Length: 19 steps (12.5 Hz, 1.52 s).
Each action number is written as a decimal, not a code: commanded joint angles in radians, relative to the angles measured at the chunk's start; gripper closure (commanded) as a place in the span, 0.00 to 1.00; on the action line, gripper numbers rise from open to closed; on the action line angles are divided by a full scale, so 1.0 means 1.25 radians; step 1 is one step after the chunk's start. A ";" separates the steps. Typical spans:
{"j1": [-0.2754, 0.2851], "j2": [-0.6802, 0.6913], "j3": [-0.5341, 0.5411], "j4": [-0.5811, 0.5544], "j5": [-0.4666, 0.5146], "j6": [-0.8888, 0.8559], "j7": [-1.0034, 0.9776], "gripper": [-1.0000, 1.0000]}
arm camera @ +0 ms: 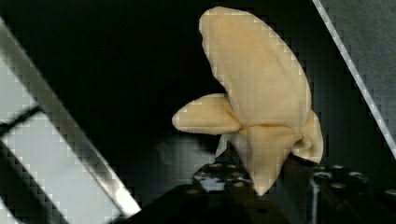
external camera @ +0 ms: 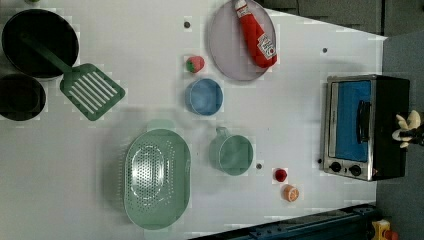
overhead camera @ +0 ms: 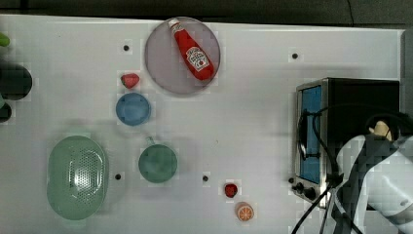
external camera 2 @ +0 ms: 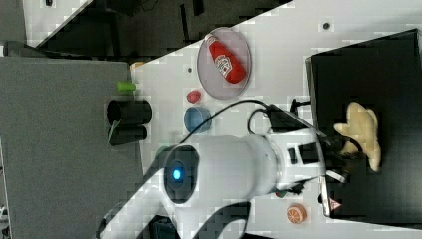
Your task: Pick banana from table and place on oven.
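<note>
My claw [arm camera: 261, 179] sat at the lower end of the banana [arm camera: 261, 93], the peeled cream flaps splaying out just above it. Whether I was clamped on it or had already let go, I could not tell. From the right view the claw [external camera 2: 343, 159] reached in over the oven [external camera 2: 368, 64] from the right view's left, and the banana [external camera 2: 366, 132] lay across the black top, apparently resting on it, well off the worktop [overhead camera: 243, 122]. I judged the carry done and the release to be the step in hand. To do it well I needed the fruit's weight fully on the flat black surface before I spread apart. A soft, lopsided thing like this could roll or tip if dropped from any height. In the left view the banana [external camera: 407, 127] looked close to the far edge of the oven [external camera: 390, 100], away from the glass door, so I wanted no sideways nudge as I let go. The clean exit was to part wide, then lift straight up — no dragging the flaps along with me.
</note>
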<state>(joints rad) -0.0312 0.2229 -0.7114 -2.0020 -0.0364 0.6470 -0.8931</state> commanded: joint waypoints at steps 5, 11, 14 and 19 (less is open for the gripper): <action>0.015 -0.038 0.021 0.040 0.008 -0.001 -0.062 0.00; 0.046 -0.124 0.060 0.175 0.006 -0.224 -0.048 0.00; 0.059 -0.193 0.137 0.217 0.004 -0.324 0.101 0.00; 0.063 -0.263 0.336 0.212 -0.010 -0.464 0.534 0.00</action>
<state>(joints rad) 0.0146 -0.0839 -0.3555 -1.7461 -0.0467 0.1032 -0.4451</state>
